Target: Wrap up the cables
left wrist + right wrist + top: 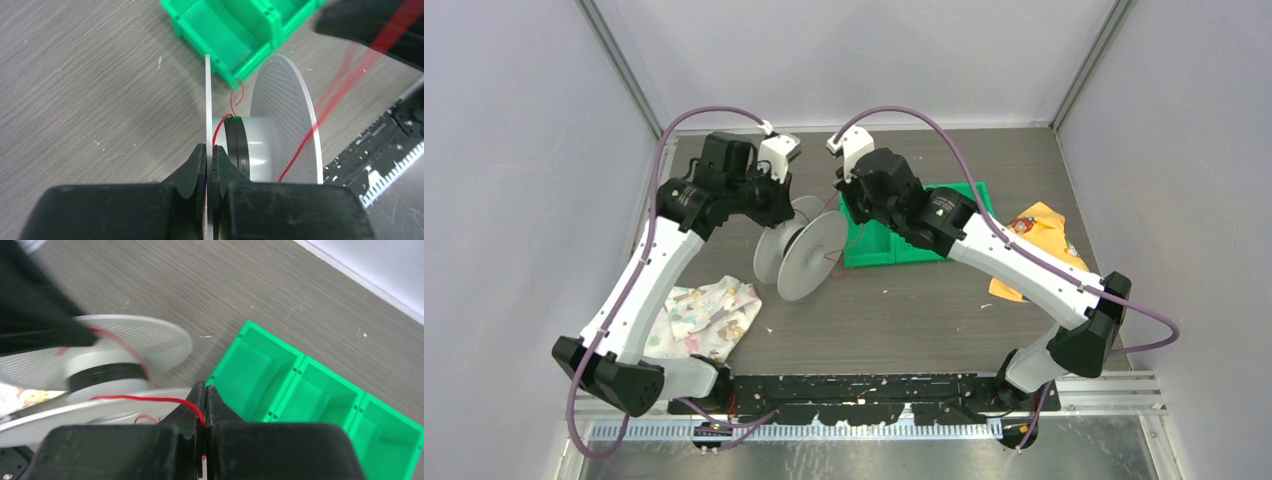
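Observation:
A grey spool (pixel 802 252) with two round flanges hangs above the table, held by my left gripper. A thin red cable (pixel 302 142) runs from its hub (pixel 260 145) out past the perforated flange (pixel 287 115). My left gripper (pixel 210 152) is shut on the edge of the spool's thin flange (pixel 207 100). My right gripper (pixel 205 390) is shut on the red cable (pixel 145 399), which leads from the jaws back to the spool (pixel 107 371). In the top view the right gripper (pixel 849 195) sits just right of the spool and the left gripper (pixel 779 200) just behind it.
A green compartment bin (pixel 924 225) lies right of the spool, under the right arm; it shows in both wrist views (pixel 310 390) (pixel 235 30). A patterned cloth (pixel 704 315) lies front left. A yellow packet (pixel 1044 245) lies right. A black rail (pixel 864 390) runs along the near edge.

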`<state>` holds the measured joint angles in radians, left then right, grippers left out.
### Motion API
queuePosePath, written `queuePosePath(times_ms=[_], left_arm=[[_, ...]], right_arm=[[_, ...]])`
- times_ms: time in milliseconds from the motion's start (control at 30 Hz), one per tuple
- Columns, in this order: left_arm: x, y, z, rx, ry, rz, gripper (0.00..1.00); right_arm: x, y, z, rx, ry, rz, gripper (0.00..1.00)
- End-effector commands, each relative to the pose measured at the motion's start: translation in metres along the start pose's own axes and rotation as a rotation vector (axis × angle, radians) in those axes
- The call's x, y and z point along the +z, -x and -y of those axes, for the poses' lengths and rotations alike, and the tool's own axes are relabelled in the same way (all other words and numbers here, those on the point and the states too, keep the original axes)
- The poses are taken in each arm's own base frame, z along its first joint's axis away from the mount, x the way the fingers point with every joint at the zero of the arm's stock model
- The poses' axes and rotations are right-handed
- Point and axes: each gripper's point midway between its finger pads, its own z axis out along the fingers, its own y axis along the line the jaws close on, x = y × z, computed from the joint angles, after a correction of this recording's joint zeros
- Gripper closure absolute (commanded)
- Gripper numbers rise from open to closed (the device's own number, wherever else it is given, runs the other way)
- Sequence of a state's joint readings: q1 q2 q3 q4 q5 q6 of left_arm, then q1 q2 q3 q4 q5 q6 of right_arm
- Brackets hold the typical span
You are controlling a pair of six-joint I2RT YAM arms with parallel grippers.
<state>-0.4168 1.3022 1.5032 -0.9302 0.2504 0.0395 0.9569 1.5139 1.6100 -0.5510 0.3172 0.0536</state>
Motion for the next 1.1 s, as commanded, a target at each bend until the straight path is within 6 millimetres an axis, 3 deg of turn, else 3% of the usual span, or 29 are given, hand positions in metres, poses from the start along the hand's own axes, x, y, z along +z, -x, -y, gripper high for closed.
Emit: queuePosePath(times_ms=[0, 200, 333, 433, 633, 800, 1067], left_arm=[[-0.047, 0.024, 0.038, 0.137, -0.163, 0.147, 1.0], [-0.08, 0.043, 0.06, 0.159, -0.24, 0.25, 1.0], [-0.101, 0.064, 0.073, 0.124, -0.284, 0.316, 1.0], [-0.117, 0.078, 0.078, 0.089, -0.291, 0.373, 1.0], [-0.145, 0.099, 0.081, 0.056, -0.267, 0.483, 1.0], [-0.157, 0.11, 0.073, 0.025, -0.2, 0.54, 1.0], [-0.166, 0.12, 0.061, -0.002, -0.128, 0.586, 1.0]], right_arm=[[0.0, 0.005, 0.034, 0.095, -0.043, 0.034, 0.98], [0.01, -0.026, 0.041, 0.174, -0.005, -0.011, 0.86], [0.014, -0.039, 0.033, 0.224, 0.042, 0.025, 0.79], [0.018, -0.043, 0.021, 0.273, 0.109, 0.074, 0.66], [0.032, -0.052, 0.009, 0.384, 0.146, 0.089, 0.41], [0.039, -0.058, 0.003, 0.439, 0.161, 0.084, 0.37], [0.037, -0.076, 0.028, 0.453, 0.052, 0.053, 0.18]])
